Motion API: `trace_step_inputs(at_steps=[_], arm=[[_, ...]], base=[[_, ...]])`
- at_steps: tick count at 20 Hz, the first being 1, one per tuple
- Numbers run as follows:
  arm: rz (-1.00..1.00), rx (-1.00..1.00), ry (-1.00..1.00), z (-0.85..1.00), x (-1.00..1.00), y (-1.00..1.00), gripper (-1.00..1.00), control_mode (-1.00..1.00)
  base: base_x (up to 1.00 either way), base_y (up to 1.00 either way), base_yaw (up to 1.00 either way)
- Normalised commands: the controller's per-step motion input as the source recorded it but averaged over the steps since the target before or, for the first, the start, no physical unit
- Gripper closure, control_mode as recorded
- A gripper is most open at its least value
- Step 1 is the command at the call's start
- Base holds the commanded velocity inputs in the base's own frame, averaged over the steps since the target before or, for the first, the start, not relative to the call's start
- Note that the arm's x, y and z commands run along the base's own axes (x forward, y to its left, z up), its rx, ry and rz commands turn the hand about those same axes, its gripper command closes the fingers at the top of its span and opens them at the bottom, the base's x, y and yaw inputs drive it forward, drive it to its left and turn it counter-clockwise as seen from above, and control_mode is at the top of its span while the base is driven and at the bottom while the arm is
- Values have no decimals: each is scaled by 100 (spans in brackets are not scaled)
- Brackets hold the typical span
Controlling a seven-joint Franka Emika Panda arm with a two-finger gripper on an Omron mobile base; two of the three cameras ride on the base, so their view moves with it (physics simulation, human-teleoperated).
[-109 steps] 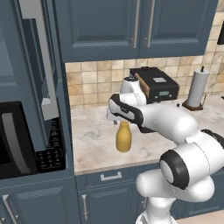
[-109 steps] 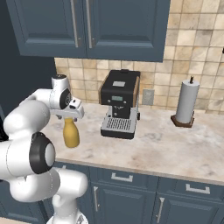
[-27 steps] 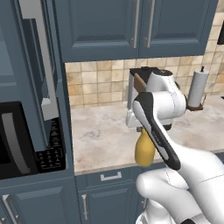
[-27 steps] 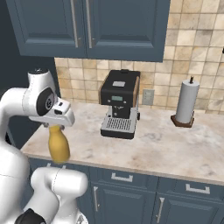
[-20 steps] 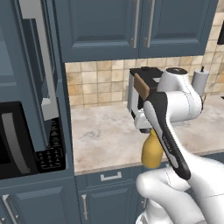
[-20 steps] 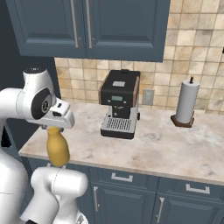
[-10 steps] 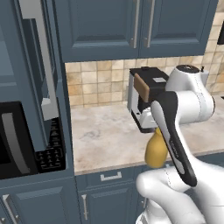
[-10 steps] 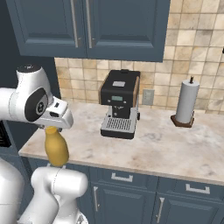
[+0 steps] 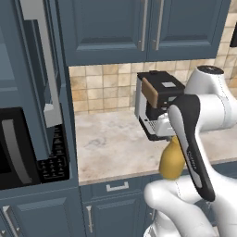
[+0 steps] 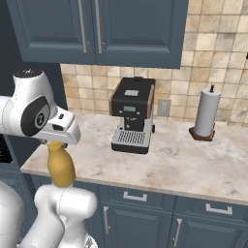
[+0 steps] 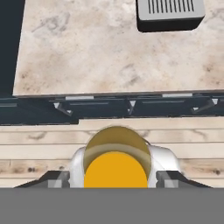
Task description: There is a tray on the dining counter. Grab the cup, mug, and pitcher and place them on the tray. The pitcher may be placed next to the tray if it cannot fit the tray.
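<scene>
The amber-yellow pitcher [image 10: 60, 167] hangs in the air in front of the counter's front edge, above the robot's own base. My gripper [image 10: 55, 144] is shut on its neck from above. In the left base view the pitcher [image 9: 171, 159] shows beside the dark forearm, which hides the fingers. Looking down in the hand view, the pitcher [image 11: 116, 162] sits between the two fingertips of the gripper [image 11: 113, 177], with wooden floor below it. The tray, the cup, the mug and the dining counter are out of view.
A black coffee machine [image 10: 131, 121] stands on the beige kitchen counter [image 10: 193, 164], with a paper towel holder [image 10: 206, 114] to its right. A black microwave [image 9: 18, 148] sits in the tall cabinet on the left. Blue drawers [image 11: 109, 105] run under the counter edge.
The arm has swung the pitcher back from over the counter, past its front edge, toward the robot's body. The grip has stayed the same.
</scene>
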Motion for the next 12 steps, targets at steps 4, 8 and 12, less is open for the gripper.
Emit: trace_step_inputs(at_steps=[4,8,12], arm=[[0,0,0,0,-27,0,100,-100],[0,0,0,0,-6,0,100,100],[0,0,0,0,0,0,100,100]], base=[[0,0,0],[-22,0,0],[-70,-8,4]])
